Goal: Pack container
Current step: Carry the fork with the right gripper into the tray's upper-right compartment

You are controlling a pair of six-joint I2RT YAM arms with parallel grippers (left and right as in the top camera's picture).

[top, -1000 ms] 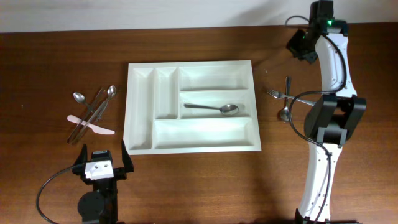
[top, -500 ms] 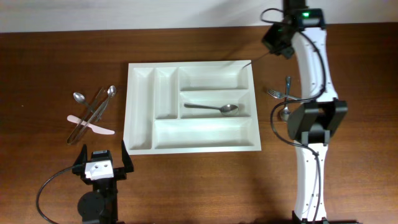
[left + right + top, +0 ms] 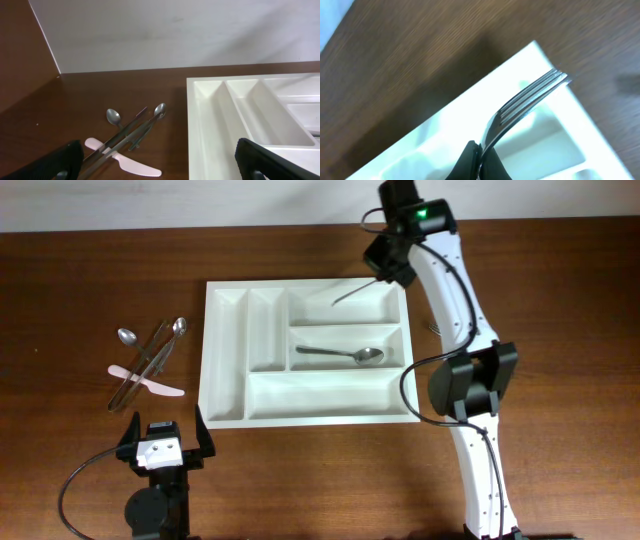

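A white cutlery tray [image 3: 227, 360] lies mid-table, with a spoon [image 3: 350, 354] in its middle right compartment. My right gripper [image 3: 385, 270] is shut on a metal fork [image 3: 352, 290] and holds it above the tray's top right compartment; in the right wrist view the fork [image 3: 527, 107] points its tines over the tray corner [image 3: 535, 50]. My left gripper [image 3: 165, 442] is open and empty near the front edge. Loose cutlery [image 3: 150, 355] and a pink knife [image 3: 150, 383] lie left of the tray, and show in the left wrist view [image 3: 131, 132].
More cutlery [image 3: 438, 330] lies on the wood right of the tray, mostly hidden by the right arm [image 3: 470, 375]. A pale wall runs along the table's far edge.
My right gripper has swung left with the fork, from beyond the tray's right side to above its top right compartment. The left arm has not moved.
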